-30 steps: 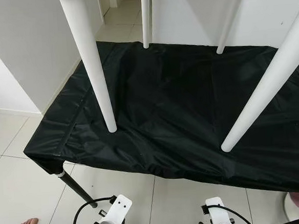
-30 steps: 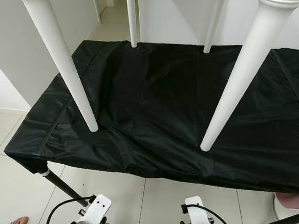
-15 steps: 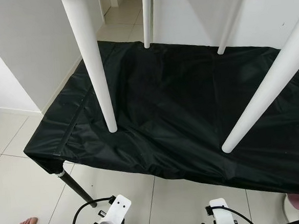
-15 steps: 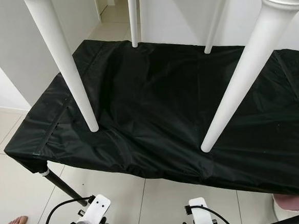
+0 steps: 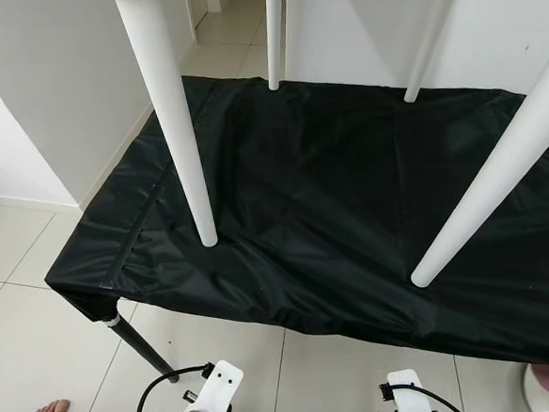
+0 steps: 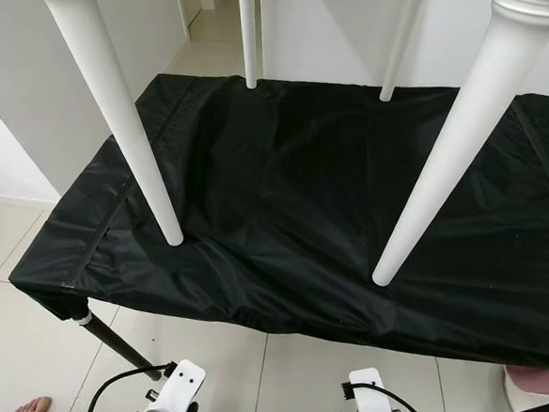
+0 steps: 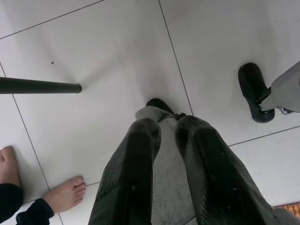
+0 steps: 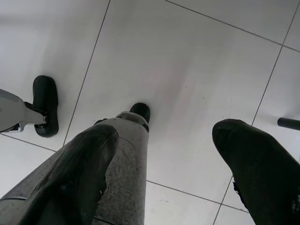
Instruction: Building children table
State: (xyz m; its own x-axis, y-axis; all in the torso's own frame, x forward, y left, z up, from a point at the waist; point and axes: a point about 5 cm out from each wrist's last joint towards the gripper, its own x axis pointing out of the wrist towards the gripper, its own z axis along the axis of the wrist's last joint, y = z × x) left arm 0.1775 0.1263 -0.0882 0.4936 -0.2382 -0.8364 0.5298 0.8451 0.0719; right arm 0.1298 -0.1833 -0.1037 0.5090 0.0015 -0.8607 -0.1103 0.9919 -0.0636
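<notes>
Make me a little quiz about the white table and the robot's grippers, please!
1. True or false: the white table stands upright on the black cloth.
2. How many white legs touch the cloth?
3. Which gripper has its fingers spread wider: A) left gripper B) right gripper?

Key:
1. True, its legs point down.
2. Four.
3. B. The left gripper's fingers are nearly together. Both grippers hang over the tiled floor, holding nothing.

Pale tiled floor (image 5: 29, 336) with thin grout lines; plain white walls (image 5: 49, 80); even light.
</notes>
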